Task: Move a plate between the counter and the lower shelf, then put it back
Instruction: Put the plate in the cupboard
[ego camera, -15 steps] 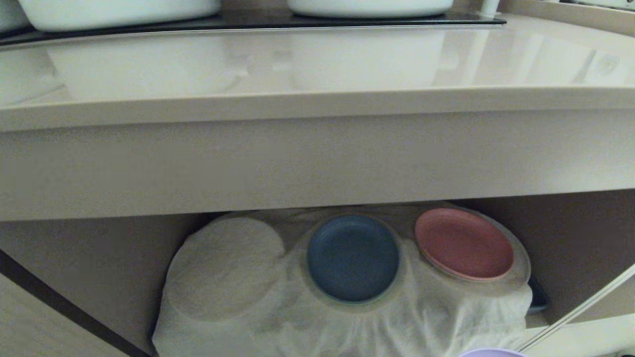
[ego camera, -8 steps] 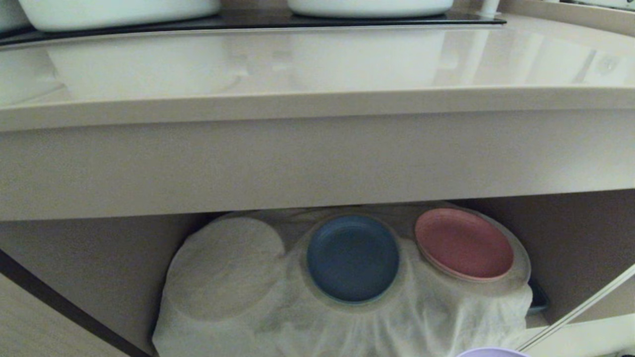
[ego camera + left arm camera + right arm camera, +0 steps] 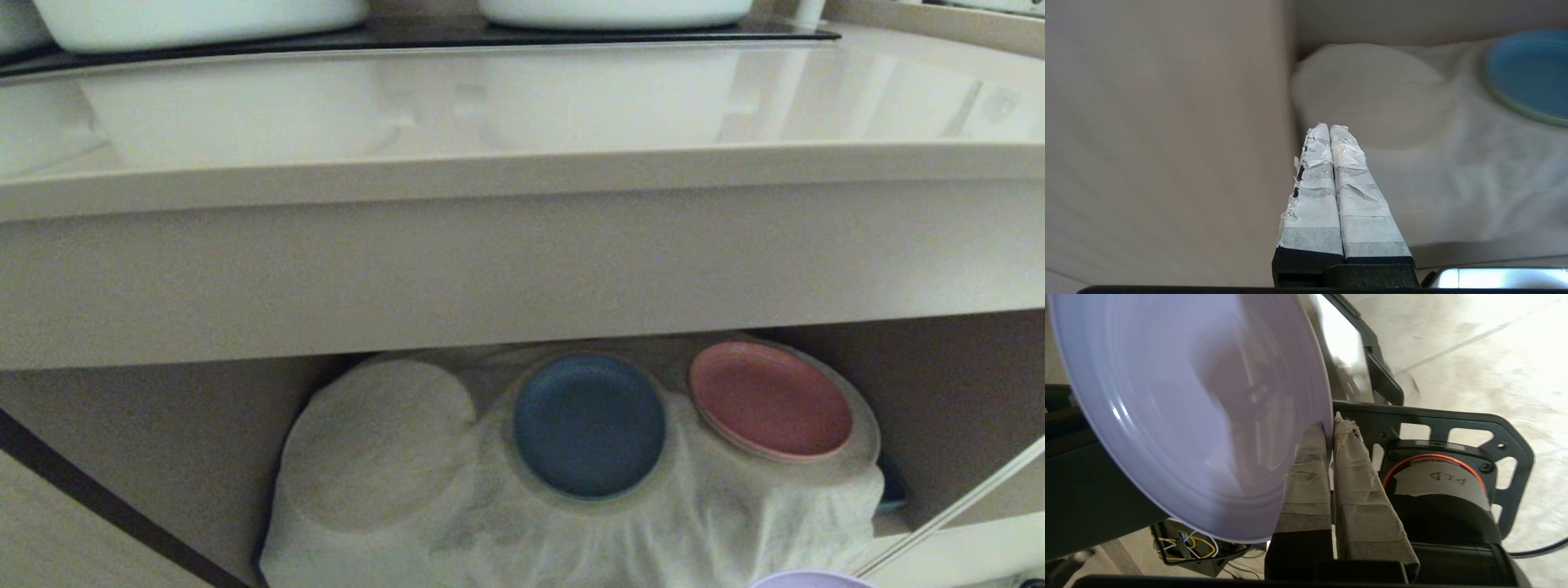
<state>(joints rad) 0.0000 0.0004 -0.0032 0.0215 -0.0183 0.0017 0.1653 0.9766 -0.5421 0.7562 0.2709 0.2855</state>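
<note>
Right gripper (image 3: 1329, 428) is clamped tight on the rim of the plate (image 3: 1184, 412), taped fingers (image 3: 1306, 473) pinching that lilac edge from both faces, and the plate hangs out to one side of the wrist, tilted rather than level. In the head view only a sliver of it peeks in at the bottom edge, low and in front of the lower shelf (image 3: 963, 408). Out from there: the white cloth (image 3: 571, 531) drapes the shelf with 3 round mounds, the blue plate (image 3: 588, 425) on the middle one, the pink plate (image 3: 771, 400) on the right one, and the left mound (image 3: 380, 441) bare. Looks like the carry stage to me. Above, the counter (image 3: 522, 114) juts forward with a thick front lip. To do this well, I'd level the plate and keep it clear of that lip. Left gripper (image 3: 1329, 130) sits parked, fingers pressed together on nothing, near the bare mound.
</note>
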